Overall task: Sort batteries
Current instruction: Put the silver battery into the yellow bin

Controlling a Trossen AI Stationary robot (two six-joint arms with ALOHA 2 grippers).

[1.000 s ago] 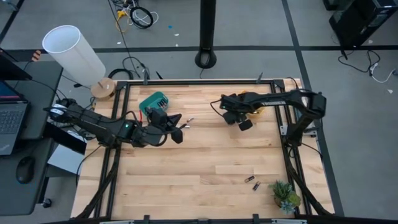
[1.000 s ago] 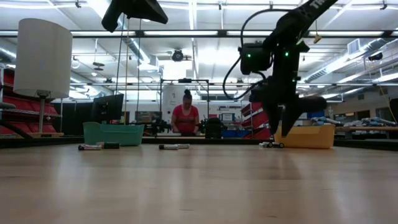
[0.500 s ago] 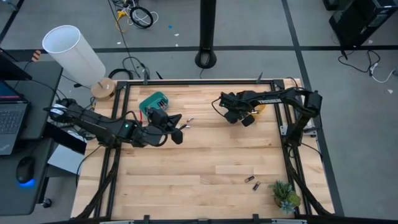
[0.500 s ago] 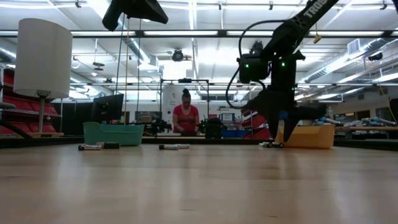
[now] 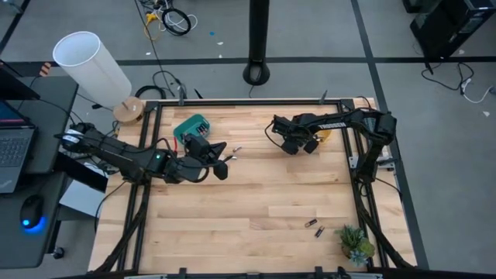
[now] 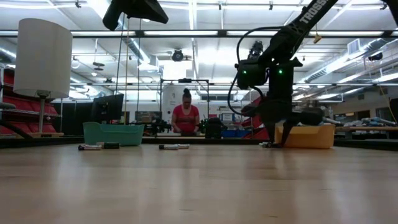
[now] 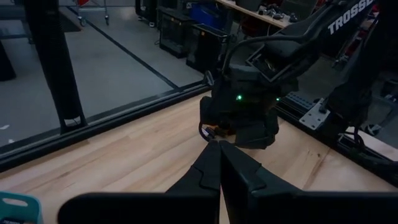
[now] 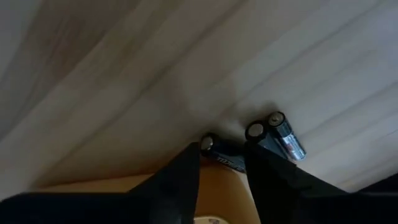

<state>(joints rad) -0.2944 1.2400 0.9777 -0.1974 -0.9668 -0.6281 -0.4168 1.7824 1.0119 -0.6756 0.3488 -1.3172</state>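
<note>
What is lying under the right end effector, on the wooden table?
Under the right end effector, small dark-and-silver cylindrical batteries lie on the light wooden table, close to the orange bin. One battery sits between the fingers, partly covered; the exact count cannot be seen.

One battery (image 8: pixel 219 151) half hidden between the right pincer's (image 8: pixel 222 163) fingers

Setting: robotics lab or workshop. Wooden table (image 5: pixel 232 201) in a black metal frame on grey concrete floor; ceiling strip lights, red storage racks (image 6: pixel 18 118), workbenches, a person (image 6: pixel 186 118) working behind.
</note>
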